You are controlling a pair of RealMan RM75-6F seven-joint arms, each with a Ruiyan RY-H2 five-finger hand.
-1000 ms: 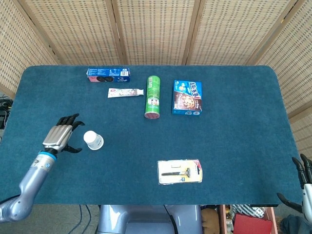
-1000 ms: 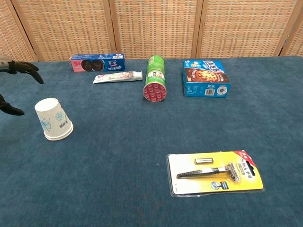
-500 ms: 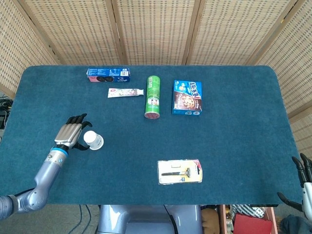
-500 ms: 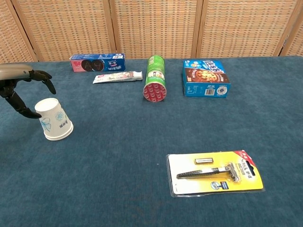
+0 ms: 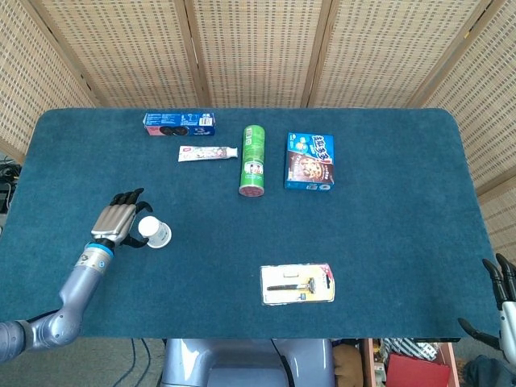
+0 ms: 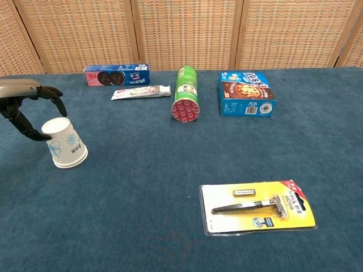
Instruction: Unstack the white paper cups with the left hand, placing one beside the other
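The white paper cups [image 5: 154, 232] stand stacked upside down on the blue table, left of centre, and read as a single cup with a blue flower print [image 6: 64, 143]. My left hand [image 5: 119, 219] is just to their left, fingers spread. In the chest view the left hand [image 6: 25, 105] arches around the stack's top, the thumb tip at its left side and the other fingers above and apart from it. It holds nothing. My right hand [image 5: 498, 305] hangs off the table's front right corner, fingers apart and empty.
Along the back lie a blue biscuit pack [image 5: 179, 123], a toothpaste tube [image 5: 208, 152], a green can on its side [image 5: 254, 160] and a blue cookie box [image 5: 310, 160]. A razor blister pack [image 5: 297, 283] lies near the front edge. Wicker screens stand behind.
My left hand moved right, up to the cup stack, its fingers coming around the top. It has barely shifted in the last half second. The cups and right hand stayed put.
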